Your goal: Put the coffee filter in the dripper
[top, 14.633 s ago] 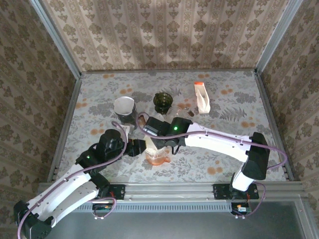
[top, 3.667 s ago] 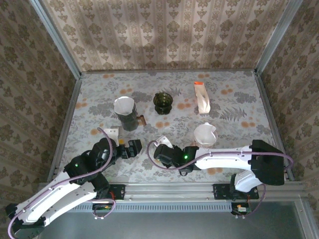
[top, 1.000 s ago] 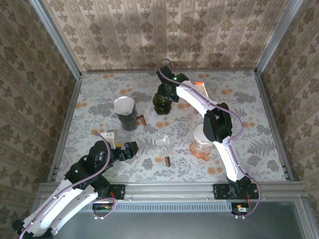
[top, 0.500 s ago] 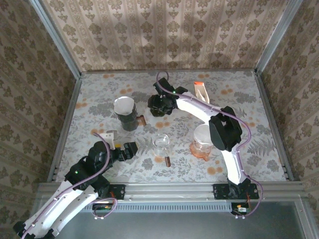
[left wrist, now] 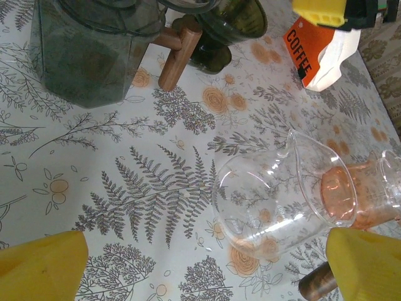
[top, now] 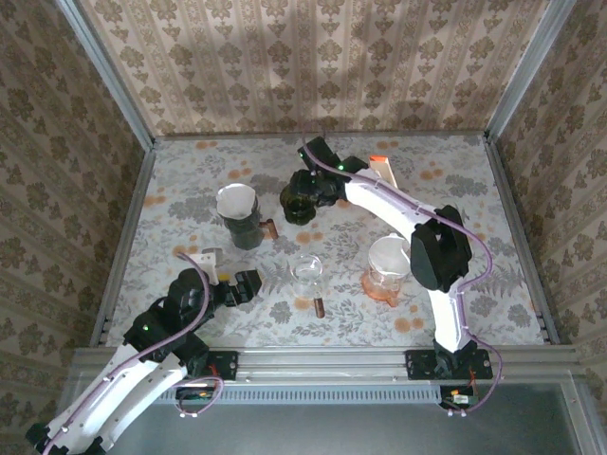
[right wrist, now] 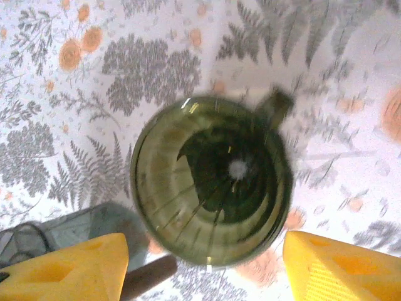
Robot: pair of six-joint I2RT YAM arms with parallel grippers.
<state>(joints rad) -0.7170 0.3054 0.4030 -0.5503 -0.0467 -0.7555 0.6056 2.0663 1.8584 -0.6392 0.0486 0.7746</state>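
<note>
- Your right gripper point(right wrist: 203, 248) swung in over the green dripper point(right wrist: 213, 188), jaws apart and empty, so no filter's going in yet.
- Left gripper point(left wrist: 203, 254) opened wide.

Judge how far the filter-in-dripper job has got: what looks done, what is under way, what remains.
Done, it seems: a white filter sits in the orange dripper. In hand: the right gripper hangs open over the green dripper, which holds no filter; the left gripper is open beside the glass server. Left: perhaps a filter for the green dripper.
</note>
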